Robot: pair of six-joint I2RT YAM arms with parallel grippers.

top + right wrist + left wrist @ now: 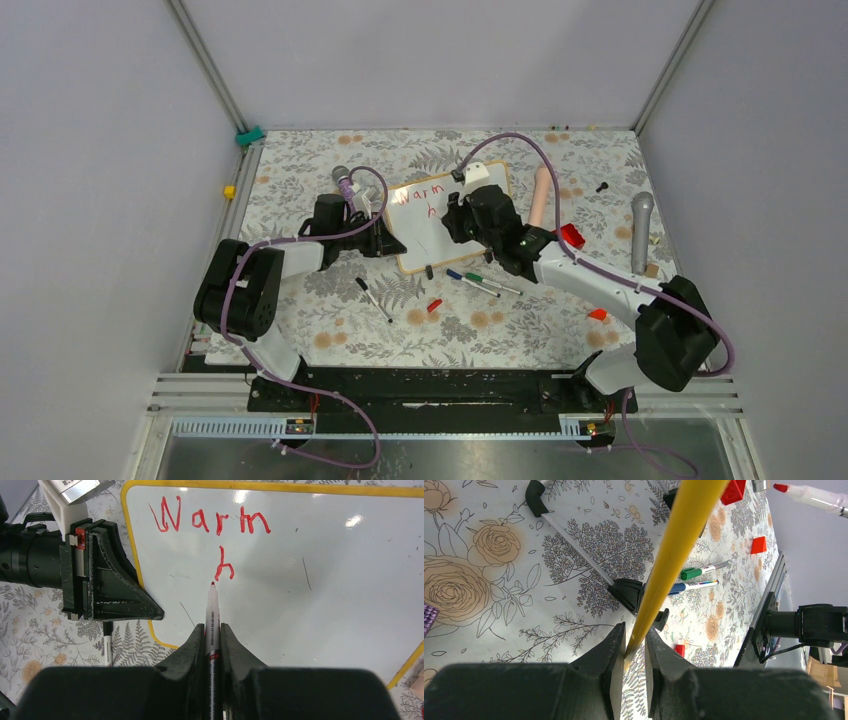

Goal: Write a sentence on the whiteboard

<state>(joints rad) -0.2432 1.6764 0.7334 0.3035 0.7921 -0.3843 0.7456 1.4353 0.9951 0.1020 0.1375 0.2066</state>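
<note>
**A:** Where do we find the whiteboard [425, 240] in this view?

**B:** It stands propped at a slant on the floral counter [480, 325], between the two arms and a little askew to the counter's edges. The sentence [210, 522] reads "Warm" on its first line, with a lone "h" beneath it

**A:** How do the pincers stand?

**B:** The left pincer [634, 637] is clamped on the board's wooden frame, at the edge nearest the left arm, pinning the board down. The right pincer [212, 630] is closed tight on the red marker [212, 607]. The marker's tip points at the board just below the "h"; whether it touches the surface we cannot tell

**A:** What does the step in hand ask of us?

**B:** We judge it to be the next letter of the second line. We should start just right of the "h" and match its height. We should press lightly with the marker near square to the board, so that the stroke runs even and does not skid on the glossy surface. The left grip should be firm, since any slide of the board would bend the line. We should also leave room to the right and below for the rest of the words
</note>
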